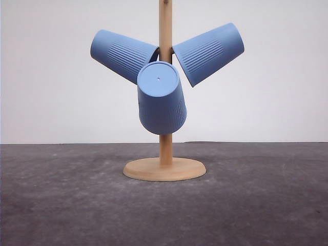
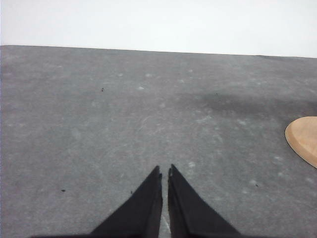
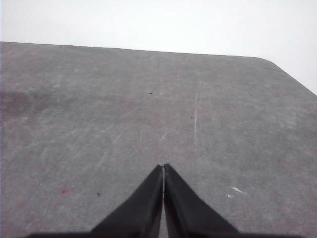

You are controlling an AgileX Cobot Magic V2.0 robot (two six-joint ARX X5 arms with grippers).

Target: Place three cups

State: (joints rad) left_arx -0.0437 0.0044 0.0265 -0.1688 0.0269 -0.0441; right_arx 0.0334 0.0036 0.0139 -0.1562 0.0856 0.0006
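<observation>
Left gripper (image 2: pixel 164 171) is seen with its black tapered fingers nearly together, a thin slit between them, over bare grey table (image 2: pixel 99 124); right gripper (image 3: pixel 163 166) is pressed together likewise. Nothing is held. Three cups are hung on the wooden peg stand (image 1: pixel 165 168): left cup (image 1: pixel 122 54), right cup (image 1: pixel 210 52), front cup (image 1: pixel 161 97). Matte blue, ribbed, tapered. Pegs are presumably inside, hidden. Stand base edge (image 2: pixel 303 140) is seen well apart from the left gripper.
</observation>
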